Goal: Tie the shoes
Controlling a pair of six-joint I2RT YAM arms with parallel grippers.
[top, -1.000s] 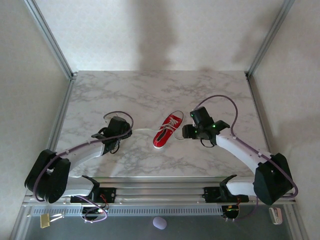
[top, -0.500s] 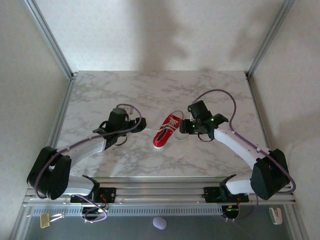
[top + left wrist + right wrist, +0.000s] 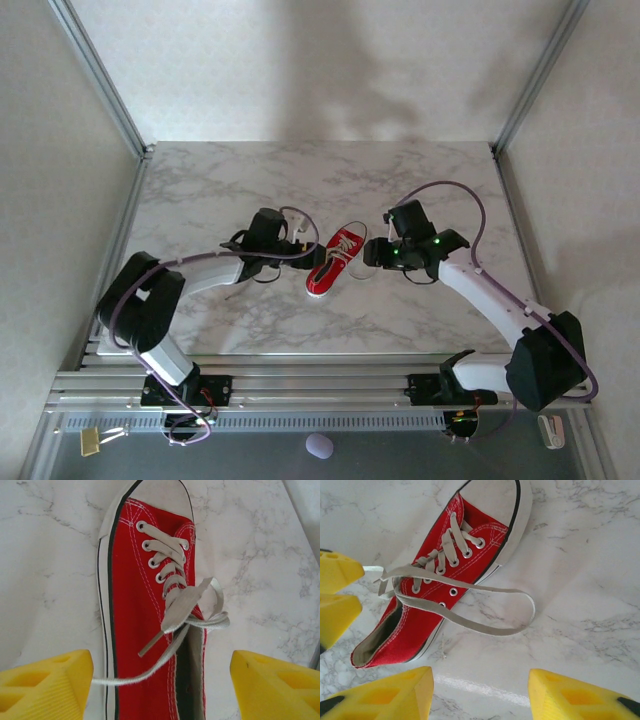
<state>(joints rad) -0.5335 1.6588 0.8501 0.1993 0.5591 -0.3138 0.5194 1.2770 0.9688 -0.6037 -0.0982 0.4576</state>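
Note:
The red sneaker (image 3: 335,262) lies on the marble table (image 3: 230,180), toe pointing away. Its white laces (image 3: 192,615) cross several times loosely over the tongue. My left gripper (image 3: 162,672) hovers at the shoe's left side, by the laces, open wide. One lace strand (image 3: 130,680) runs to the inner face of its left finger (image 3: 47,685). My right gripper (image 3: 481,690) is open over bare table just right of the shoe (image 3: 445,580). In front of it a long lace loop (image 3: 520,615) lies flat on the marble. From above, the left gripper (image 3: 297,238) and the right gripper (image 3: 372,256) flank the sneaker.
Metal frame posts (image 3: 100,75) and pale walls bound the table on three sides. The left gripper's yellow fingers (image 3: 337,592) show at the left edge of the right wrist view, close to the shoe's laces. Both arms' purple cables (image 3: 440,190) arc above them.
The left arm has stretched rightward, bringing its gripper from the table's left part up to the shoe. The right gripper has only shifted slightly beside the shoe.

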